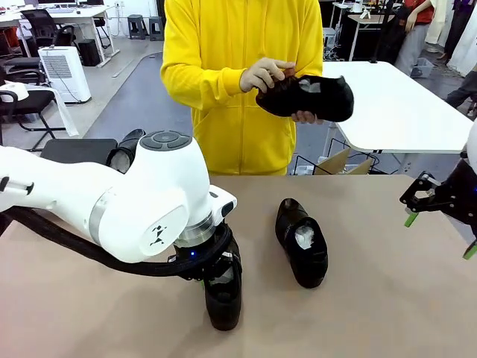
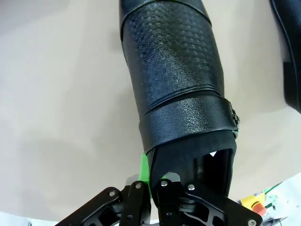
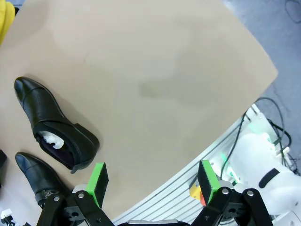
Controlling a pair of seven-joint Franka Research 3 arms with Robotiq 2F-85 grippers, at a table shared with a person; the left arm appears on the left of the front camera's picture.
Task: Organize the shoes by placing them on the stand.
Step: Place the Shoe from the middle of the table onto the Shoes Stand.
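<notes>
No words, numbers or brand names can be read anywhere; the one sign is a small black emblem [image 1: 158, 237], a figure without letters, printed on the rounded white joint housing of the left arm [image 1: 149, 201], just above the glossy black leather shoe [image 1: 223, 294] on the tan counter [image 1: 373, 313]; the marks on the round grey cap [image 1: 165, 139] on top of that same housing, higher above the shoe, are too small to make out.
</notes>
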